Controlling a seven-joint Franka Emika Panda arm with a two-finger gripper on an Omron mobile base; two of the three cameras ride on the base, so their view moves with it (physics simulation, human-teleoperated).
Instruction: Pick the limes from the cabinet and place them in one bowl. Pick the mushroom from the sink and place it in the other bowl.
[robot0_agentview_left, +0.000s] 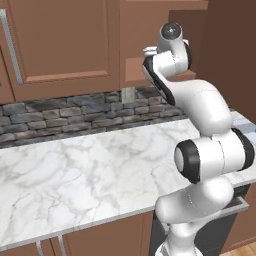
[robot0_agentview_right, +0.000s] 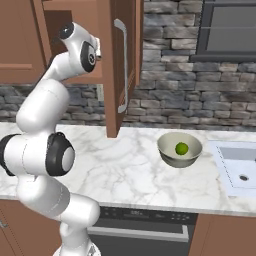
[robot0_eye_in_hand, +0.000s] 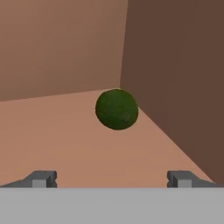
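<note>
Nearest the base, the white arm (robot0_agentview_right: 45, 150) rises over the marble counter (robot0_agentview_left: 90, 170), folding up from its lower joints and reaching its hand into the open brown cabinet (robot0_agentview_right: 107, 65) above. Toward the back of the counter in the right base view sits the cream-grey bowl (robot0_agentview_right: 167, 152), with the brighter lime (robot0_agentview_right: 181, 148) resting inside it on the pale olive lining; just to the right of the bowl, the pale rim of the sink (robot0_agentview_right: 227, 167) begins, one round drain showing in its basin. Behind the counter runs a backsplash of rough grey stone (robot0_agentview_left: 60, 112). The cabinet door (robot0_agentview_right: 122, 60) stands swung outward, its long silver bar handle facing the room, and the arm's wrist passes beside it into the cabinet's interior. In the hand view, the gripper (robot0_eye_in_hand: 112, 179) has its two grey fingertips (robot0_eye_in_hand: 43, 178) spread far apart at the bottom of the picture (as wide as they go, with nothing between them). Ahead of them, on the cabinet's brown shelf floor, lies the darker lime (robot0_eye_in_hand: 117, 109), set back close to the corner where the rear wall meets the side wall; it sits apart from the fingers, roughly centred between them, and is not touched.
</note>
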